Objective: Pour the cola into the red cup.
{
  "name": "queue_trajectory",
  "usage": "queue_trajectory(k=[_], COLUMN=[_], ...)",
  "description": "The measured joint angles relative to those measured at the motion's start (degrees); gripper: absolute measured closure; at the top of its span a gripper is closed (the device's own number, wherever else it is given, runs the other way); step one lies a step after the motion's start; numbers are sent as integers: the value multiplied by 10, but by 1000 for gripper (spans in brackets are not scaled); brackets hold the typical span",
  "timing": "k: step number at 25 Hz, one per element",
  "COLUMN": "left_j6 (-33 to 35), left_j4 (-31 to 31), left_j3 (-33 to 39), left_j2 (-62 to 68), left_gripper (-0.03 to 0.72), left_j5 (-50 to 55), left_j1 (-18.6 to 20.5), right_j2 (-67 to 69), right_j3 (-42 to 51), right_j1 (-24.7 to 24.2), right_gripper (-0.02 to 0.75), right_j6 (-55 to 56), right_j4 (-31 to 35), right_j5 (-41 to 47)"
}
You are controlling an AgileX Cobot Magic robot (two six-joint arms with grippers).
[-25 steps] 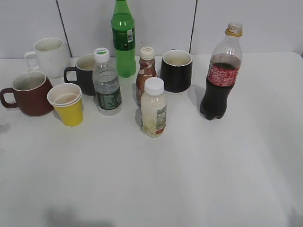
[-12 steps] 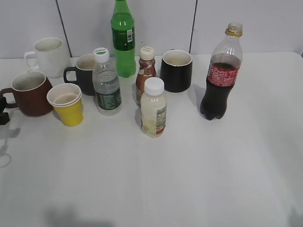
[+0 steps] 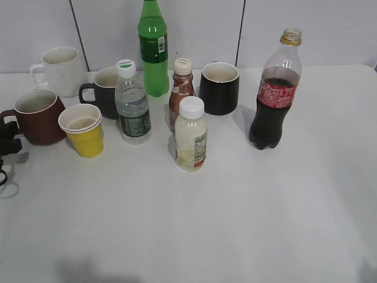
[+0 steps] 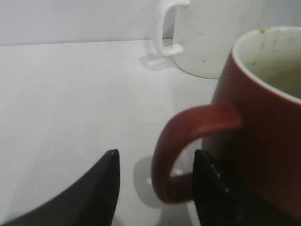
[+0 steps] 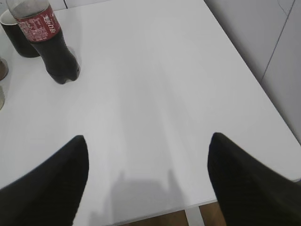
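Note:
The cola (image 3: 272,100) stands upright at the right of the table, and shows at the top left of the right wrist view (image 5: 51,42). The red cup (image 3: 38,115) stands at the far left, handle pointing left. My left gripper (image 3: 7,140) is at the left edge beside that handle. In the left wrist view its jaws (image 4: 157,183) are open with the red cup's (image 4: 263,141) handle between them, the right jaw close against the cup. My right gripper (image 5: 148,141) is open and empty above bare table, well away from the cola.
A yellow paper cup (image 3: 83,130), a water bottle (image 3: 133,106), a white mug (image 3: 59,71), a dark grey mug (image 3: 105,91), a green bottle (image 3: 153,50), a small brown bottle (image 3: 181,91), a milky bottle (image 3: 191,137) and a black mug (image 3: 220,87) crowd the back. The table's right edge (image 5: 263,89) is near.
My left gripper has come into view at the left edge and moved up to the red cup's handle. The bottles and cups have not moved.

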Motion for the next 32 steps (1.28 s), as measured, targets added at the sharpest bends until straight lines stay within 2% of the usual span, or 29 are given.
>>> queue_trajectory(k=[4, 7, 9, 13, 15, 17, 21, 27, 32], left_j6=[0, 0, 0, 3, 5, 8, 12, 11, 11], left_j4=[7, 19, 21, 24, 22, 23, 27, 57, 91], left_j3=[-30, -52, -62, -69, -69, -65, -42, -13, -10], left_j2=[18, 28, 32, 34, 31, 13, -68, -205, -281], left_gripper=[305, 345, 414, 637, 643, 645, 646, 647, 647], left_j5=[0, 0, -1, 6, 11, 25, 34, 37, 84], left_j1=[0, -1, -2, -4, -4, -2, 6, 3, -26], right_j2=[0, 0, 0, 0, 3, 25, 162, 482, 681], right_j3=[0, 0, 0, 0, -5, -8, -12, -10, 38], right_j1=[0, 0, 0, 0, 0, 0, 0, 2, 23], right_gripper=[146, 146, 146, 146, 146, 153, 184, 194, 195], right_j6=[0, 0, 0, -1, -23, -83, -148, -159, -146], right_j4=[0, 0, 0, 5, 28, 67, 86, 107, 93], right_j5=[0, 0, 0, -3, -31, -126, -335, -639, -839])
